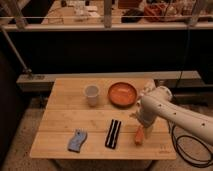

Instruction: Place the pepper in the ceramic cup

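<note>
Gripper (144,132) above the grasp point, fingers spread and holding nothing, with its tip still above the pepper (138,136). We take the orange plate (122,94) as landmark. The pepper lies on the wooden table (60,120), nearer the camera than the plate and slightly to its right as we view it, well apart from it. The ceramic cup (91,94) stands upright just beside the plate on its left. A black bar-shaped object (113,133) lies in front of the plate, and a blue object (77,140) lies further to its front left. We judge the step in hand to be the grasp. To do it well, we centre the fingers across the pepper's thicker part, square to its long axis, lower until they straddle it, then close gently so the tapered body does not slip out. We lift clear before carrying it past the plate, and release low over the cup's rim.
</note>
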`<state>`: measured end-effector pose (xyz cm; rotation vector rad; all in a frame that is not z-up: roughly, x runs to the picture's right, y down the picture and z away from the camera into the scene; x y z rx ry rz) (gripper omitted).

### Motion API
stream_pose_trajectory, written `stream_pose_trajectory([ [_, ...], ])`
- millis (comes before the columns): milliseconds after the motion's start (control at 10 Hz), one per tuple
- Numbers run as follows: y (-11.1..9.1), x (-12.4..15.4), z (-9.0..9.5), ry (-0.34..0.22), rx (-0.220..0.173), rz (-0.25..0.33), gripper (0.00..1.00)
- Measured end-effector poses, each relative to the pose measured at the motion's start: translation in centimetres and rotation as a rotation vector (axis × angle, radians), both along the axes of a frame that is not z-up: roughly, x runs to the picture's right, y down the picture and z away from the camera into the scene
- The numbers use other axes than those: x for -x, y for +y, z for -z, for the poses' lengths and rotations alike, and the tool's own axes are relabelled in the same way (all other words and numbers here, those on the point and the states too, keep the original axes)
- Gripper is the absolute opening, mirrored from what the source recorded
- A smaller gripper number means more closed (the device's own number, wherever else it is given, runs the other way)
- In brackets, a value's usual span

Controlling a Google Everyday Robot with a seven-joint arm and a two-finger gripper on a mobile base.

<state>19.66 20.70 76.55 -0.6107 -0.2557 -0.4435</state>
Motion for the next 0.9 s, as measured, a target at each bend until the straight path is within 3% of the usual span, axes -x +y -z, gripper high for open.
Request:
stream_pose_trajectory([
  [900,3.1,0.2,-3.1,-0.093,0.05,0.049,0.8],
])
